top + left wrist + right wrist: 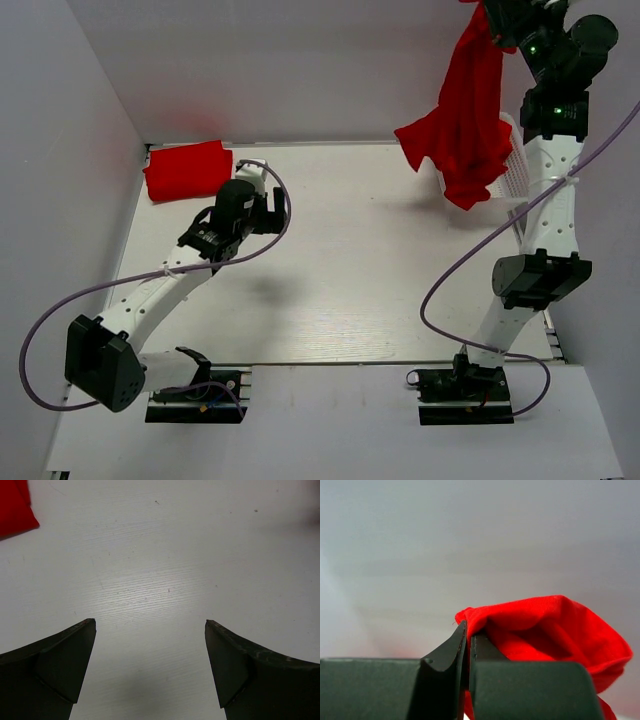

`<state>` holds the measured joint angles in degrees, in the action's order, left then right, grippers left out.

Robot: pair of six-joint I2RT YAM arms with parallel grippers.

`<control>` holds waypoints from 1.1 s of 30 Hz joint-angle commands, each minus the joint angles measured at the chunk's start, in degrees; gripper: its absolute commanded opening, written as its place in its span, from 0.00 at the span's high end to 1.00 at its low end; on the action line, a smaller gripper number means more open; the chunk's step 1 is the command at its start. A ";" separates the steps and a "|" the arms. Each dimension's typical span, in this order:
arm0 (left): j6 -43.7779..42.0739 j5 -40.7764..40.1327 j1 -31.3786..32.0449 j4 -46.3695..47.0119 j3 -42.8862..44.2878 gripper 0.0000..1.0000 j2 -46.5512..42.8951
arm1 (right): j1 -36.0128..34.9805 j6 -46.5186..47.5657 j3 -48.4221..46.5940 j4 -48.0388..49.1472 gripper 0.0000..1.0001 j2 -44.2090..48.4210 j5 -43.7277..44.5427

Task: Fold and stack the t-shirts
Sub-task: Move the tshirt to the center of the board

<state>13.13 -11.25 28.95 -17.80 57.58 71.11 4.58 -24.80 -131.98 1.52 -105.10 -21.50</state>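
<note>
A folded red t-shirt (pixel 187 170) lies at the table's far left corner; its corner shows in the left wrist view (pixel 15 507). My left gripper (pixel 268 205) is open and empty, low over the bare table just right of it; its fingers (pixel 65 660) stand wide apart. My right gripper (pixel 492 22) is raised high at the far right, shut on a second red t-shirt (pixel 466 110) that hangs down crumpled from it over the basket. In the right wrist view the cloth (pixel 545 630) is pinched between the shut jaws of the right gripper (pixel 468 630).
A white mesh basket (pixel 515 170) stands at the far right, mostly hidden behind the hanging shirt and right arm. White walls close in the table on the left, back and right. Purple cables loop from both arms.
</note>
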 commanded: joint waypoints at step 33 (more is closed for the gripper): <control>15.00 -10.74 -0.21 -18.23 -2.56 0.00 -10.91 | -33.50 10.12 65.27 12.20 0.10 10.09 -5.40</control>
<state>25.82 -21.78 28.95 -34.04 55.55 58.96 -28.95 -14.98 -67.07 9.65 -96.42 -28.16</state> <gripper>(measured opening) 0.997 0.882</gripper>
